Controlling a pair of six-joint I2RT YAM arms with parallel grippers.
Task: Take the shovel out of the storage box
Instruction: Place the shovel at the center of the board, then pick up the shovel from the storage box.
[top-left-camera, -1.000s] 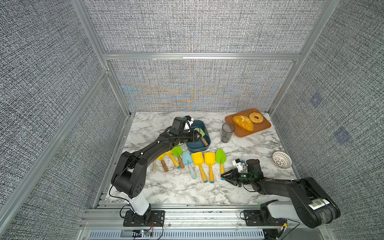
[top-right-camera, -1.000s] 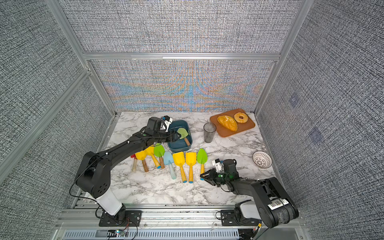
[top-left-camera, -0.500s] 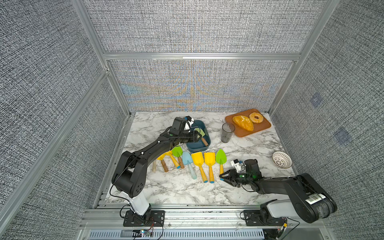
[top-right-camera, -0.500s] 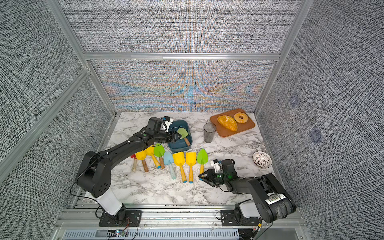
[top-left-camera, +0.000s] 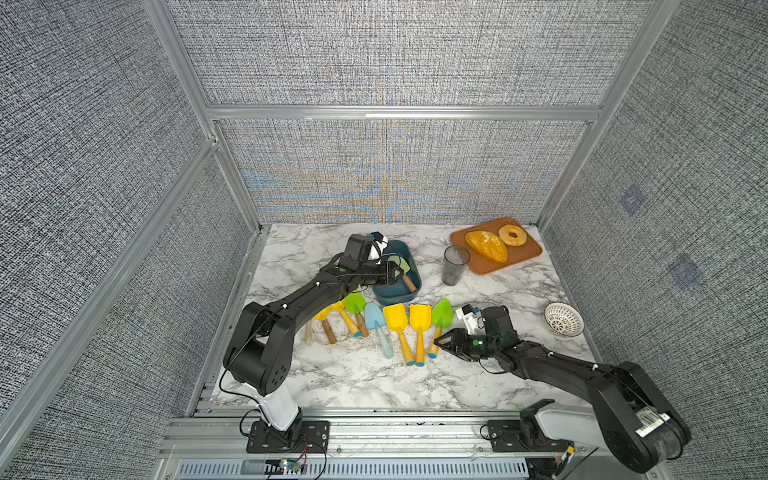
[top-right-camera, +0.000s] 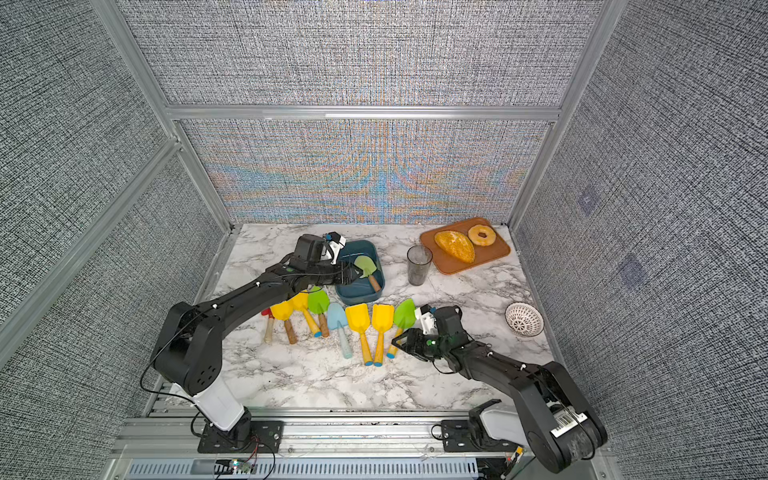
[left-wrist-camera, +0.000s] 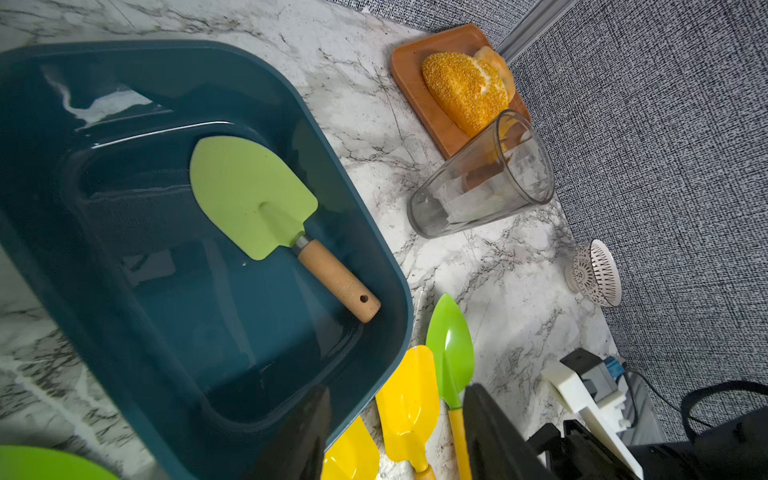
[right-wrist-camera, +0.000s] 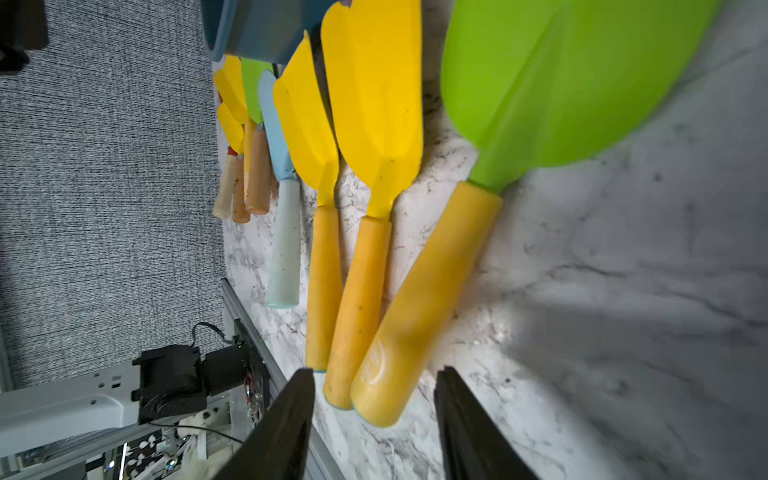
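a marble table inside a grey fabric booth is seen from above, with two black robot arms reaching in from the near edge. at the left, the left gripper (top-left-camera: 390, 272) is held above the left side of the storage box (top-left-camera: 397, 297), a dark teal tub. its jaws are parted to a middling width and nothing is held between them. inside the tub, toward its right side, the shovel (top-left-camera: 405, 272) with a pale green blade and a short wooden handle is lying flat and untouched. the lift is therefore judged not yet begun, and a descent, a grip and a carry out over the wall are all left. in front of the tub, a row of loose shovels (top-left-camera: 395, 318) in yellow, green and pale blue is laid on the table. further right, a clear glass (top-left-camera: 455, 266), an orange tray (top-left-camera: 519, 249) with bread and a doughnut, and a small white bowl (top-left-camera: 563, 319) are set apart from one another. the right gripper (top-left-camera: 440, 341) is held low at the right end of the row, jaws parted and empty. only in the left wrist view is the hole in the shovel's handle shown, with the handle end near the tub's wall. only in the right wrist view is the yellow handle (right-wrist-camera: 428, 299) of the last green shovel shown lying between the right jaws, with a gap on each side.
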